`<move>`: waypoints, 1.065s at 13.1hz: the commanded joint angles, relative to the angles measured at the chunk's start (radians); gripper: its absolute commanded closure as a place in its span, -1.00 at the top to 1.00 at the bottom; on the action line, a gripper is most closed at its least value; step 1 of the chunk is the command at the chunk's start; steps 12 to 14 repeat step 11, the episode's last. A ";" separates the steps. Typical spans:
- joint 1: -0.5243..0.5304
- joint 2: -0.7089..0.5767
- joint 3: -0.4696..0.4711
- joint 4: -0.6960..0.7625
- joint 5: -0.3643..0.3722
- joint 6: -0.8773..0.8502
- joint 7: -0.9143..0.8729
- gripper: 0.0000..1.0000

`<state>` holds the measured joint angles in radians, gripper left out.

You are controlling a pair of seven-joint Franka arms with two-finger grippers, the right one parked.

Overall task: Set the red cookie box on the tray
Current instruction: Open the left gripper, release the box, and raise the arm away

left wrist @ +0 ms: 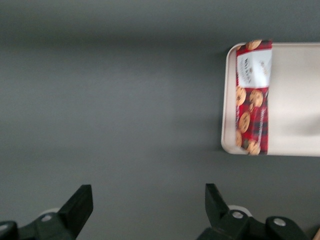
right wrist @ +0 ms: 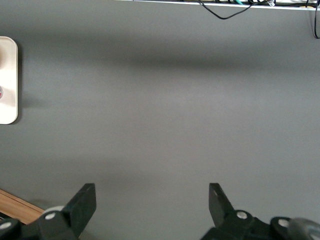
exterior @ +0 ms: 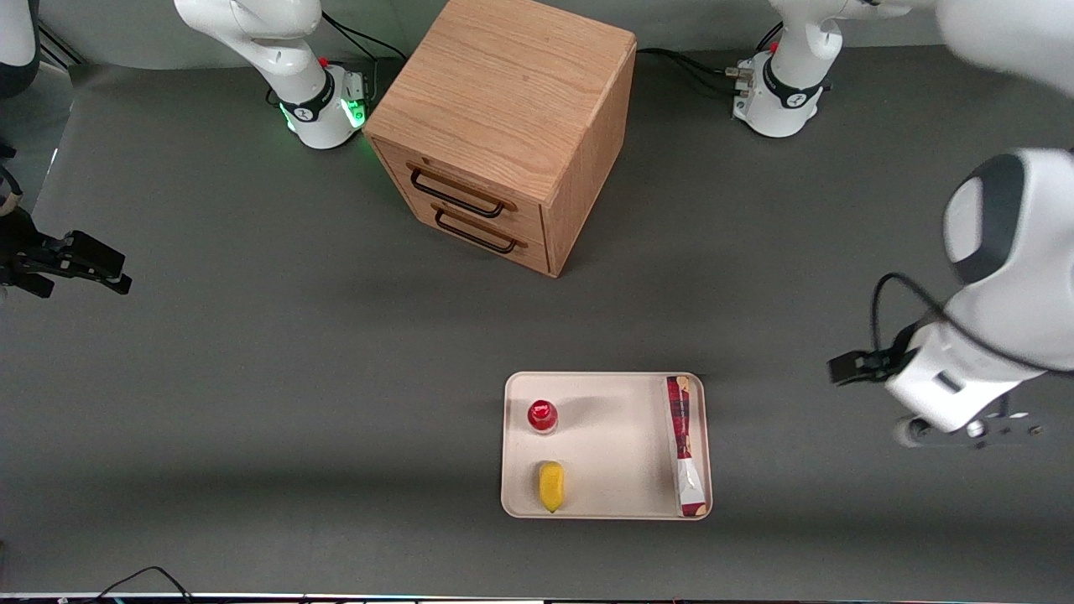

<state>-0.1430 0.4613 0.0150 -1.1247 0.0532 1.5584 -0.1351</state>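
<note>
Box (exterior: 685, 446) lay flat inside the tray (exterior: 608, 445), tight along the rim at my arm's end, which left room for the bottle (exterior: 542, 416) and the yellow piece (exterior: 550, 486), while my gripper (left wrist: 149, 212) hung wide open and empty over bare bench (exterior: 252, 403), well apart from the tray.

The red cookie box (exterior: 685, 447) is seen lying flat in the cream tray (exterior: 612, 449), along the tray's edge toward the working arm's end of the table. A small red-capped bottle (exterior: 542, 415) and a yellow fruit-like object (exterior: 550, 486) are also held in the tray, the bottle nearer the wooden drawer cabinet (exterior: 502, 126). The gripper (exterior: 965, 429) is held over the table beside the tray, well apart from it.
</note>
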 commanded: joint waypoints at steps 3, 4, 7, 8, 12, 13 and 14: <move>-0.001 -0.352 0.077 -0.415 -0.026 0.077 0.092 1.00; -0.001 -0.395 0.088 -0.464 -0.026 0.080 0.109 1.00; 0.008 -0.450 0.091 -0.500 -0.013 0.072 0.114 1.00; 0.019 -0.451 0.089 -0.492 -0.021 0.077 0.117 1.00; 0.026 -0.438 0.089 -0.481 -0.021 0.069 0.152 1.00; 0.026 -0.438 0.089 -0.481 -0.021 0.069 0.152 1.00; 0.026 -0.438 0.089 -0.481 -0.021 0.069 0.152 1.00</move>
